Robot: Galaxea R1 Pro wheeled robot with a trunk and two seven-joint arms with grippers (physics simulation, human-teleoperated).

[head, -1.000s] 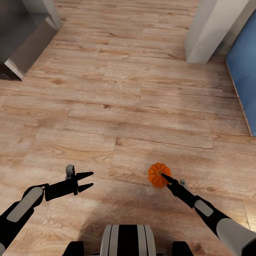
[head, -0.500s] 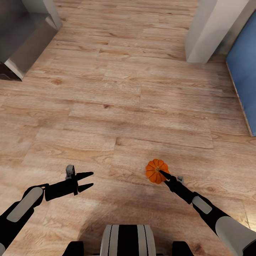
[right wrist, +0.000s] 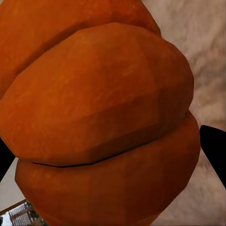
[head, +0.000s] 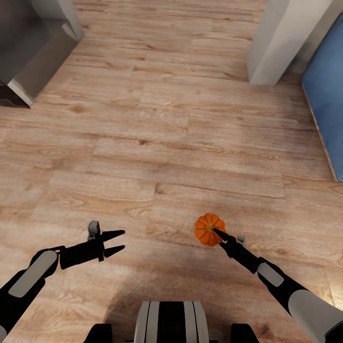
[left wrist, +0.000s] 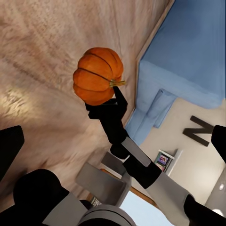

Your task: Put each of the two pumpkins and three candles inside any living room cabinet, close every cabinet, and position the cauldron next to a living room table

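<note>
Right claw (head: pixel 215 233) has the pumpkin (head: pixel 208 229) pinched, carried over the wooden floor (head: pixel 166 143); the ribbed orange body sits at the fingertips, ahead of the robot's base (head: pixel 170 321) and off to its right; from the left wrist camera the pumpkin (left wrist: pixel 98 75) shows with a dark finger (left wrist: pixel 118 96) pressed against its side by the short stem; in the right wrist view the orange ribs (right wrist: pixel 101 117) crowd right up to the lens, with a dark finger (right wrist: pixel 214 146) showing at one edge; left claw (head: pixel 119 241) hangs on the other side of the base from the pumpkin, its two pointed fingers spread apart and holding nothing; beyond the pumpkin, farther from the robot, a pale wall corner (head: pixel 281 40) stands on the floor; a blue sofa (head: pixel 326 90) lies to the pumpkin's right past that corner, and it shows behind the right arm in the left wrist view (left wrist: pixel 188 61); a grey unit (head: pixel 33 47) sits well away, far off to the pumpkin's left
</note>
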